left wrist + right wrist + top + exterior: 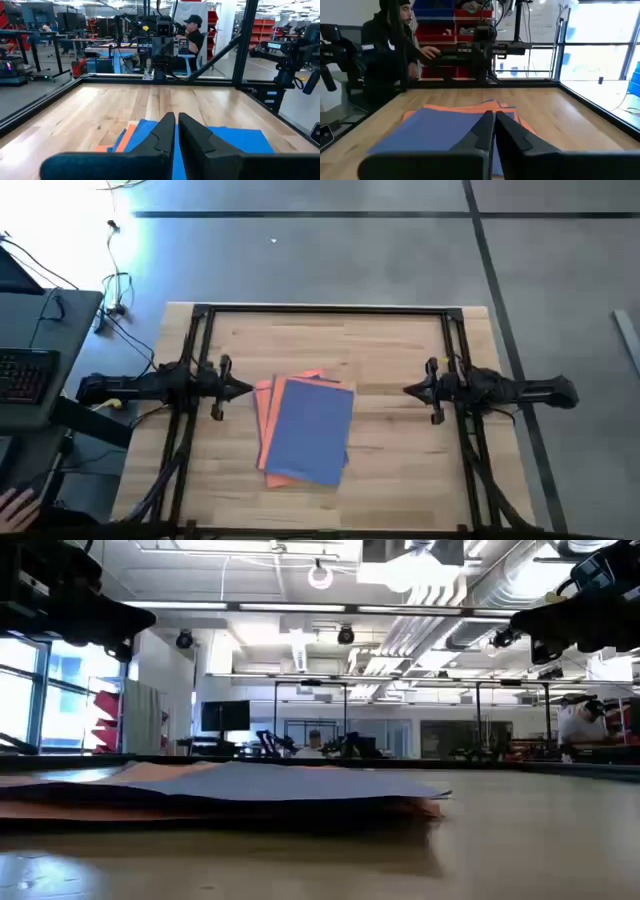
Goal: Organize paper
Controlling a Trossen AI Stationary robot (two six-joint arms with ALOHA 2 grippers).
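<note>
The paper (305,428) lies in a loose, skewed stack on the wooden table's middle: a blue sheet (315,430) on top, orange sheets (265,425) sticking out beneath at its left and far edges. The stack rests flat on the table (230,795). My left gripper (245,389) hovers above the table left of the stack, shut, with nothing in it (176,132). My right gripper (410,390) hovers to the right of the stack, shut, also holding nothing (494,131). Purple sheets do not show.
A dark metal frame (325,310) runs along the table's far edge and down both sides. A desk with a keyboard (25,375) stands off the table's left. A hand (15,505) shows at the lower left. A person in dark clothes (387,50) sits beyond the left side.
</note>
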